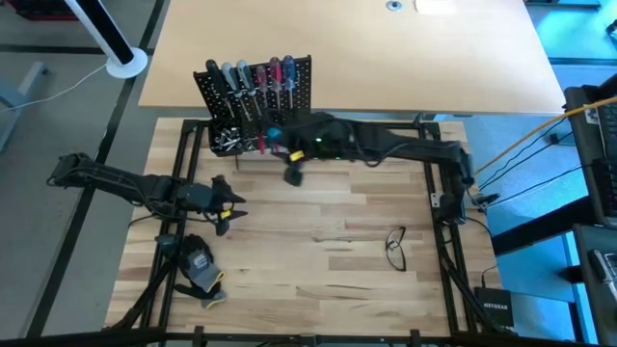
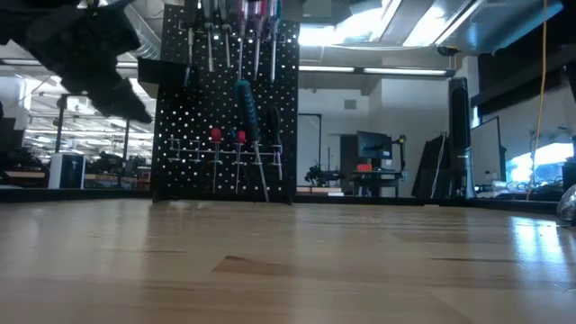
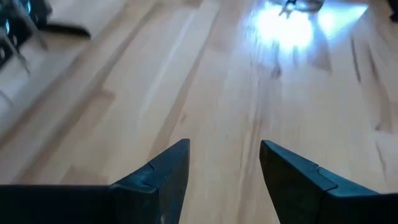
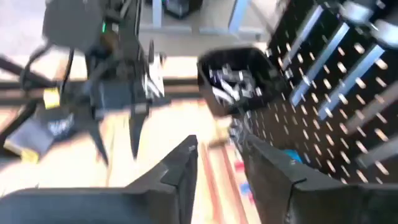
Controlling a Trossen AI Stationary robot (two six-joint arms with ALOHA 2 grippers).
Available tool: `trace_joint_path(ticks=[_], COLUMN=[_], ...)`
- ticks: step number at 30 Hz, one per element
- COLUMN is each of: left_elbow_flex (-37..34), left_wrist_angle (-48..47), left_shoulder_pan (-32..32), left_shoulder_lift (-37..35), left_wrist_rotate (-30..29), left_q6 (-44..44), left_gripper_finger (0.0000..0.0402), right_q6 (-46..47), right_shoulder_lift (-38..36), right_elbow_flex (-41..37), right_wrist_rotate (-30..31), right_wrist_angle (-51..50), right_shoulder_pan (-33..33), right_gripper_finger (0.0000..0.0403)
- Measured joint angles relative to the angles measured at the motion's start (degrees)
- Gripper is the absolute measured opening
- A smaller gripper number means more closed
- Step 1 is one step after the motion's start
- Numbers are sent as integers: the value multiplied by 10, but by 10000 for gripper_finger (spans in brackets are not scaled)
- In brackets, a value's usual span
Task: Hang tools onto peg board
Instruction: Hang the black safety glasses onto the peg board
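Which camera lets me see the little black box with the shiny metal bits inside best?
The right wrist view: it looks down into the open black bin, so the silver bits show. The high view shows the bin small at the peg board corner. The low view shows only the bin's outside; the left wrist view misses it.

Overhead and table-level views, both sharing the peg board (image 1: 255, 101).

Peg board (image 1: 258, 96) at table (image 1: 318, 251) rear-left w/ tools (image 1: 255, 77) on it; glove (image 1: 200, 270) front-left, glasses (image 1: 396, 247) right.
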Motion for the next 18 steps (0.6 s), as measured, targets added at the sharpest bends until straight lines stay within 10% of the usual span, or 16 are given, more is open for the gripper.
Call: trace_joint_path(ticks=[8, 18], left_elbow_flex=[0, 0], left_wrist_angle=[71, 98], left_shoulder_pan=[11, 12], left_shoulder_lift=[-16, -61], left_wrist_rotate=[7, 7], left_q6=[103, 135], left_gripper_finger=[184, 184], right_q6=[9, 75], right_shoulder_lift=[-134, -370], right_elbow_flex=[-130, -514], right_wrist_rotate=[-14, -34], right_wrist_angle=[-92, 194], right_shoulder_pan=[43, 55], right_gripper_finger=[48, 4])
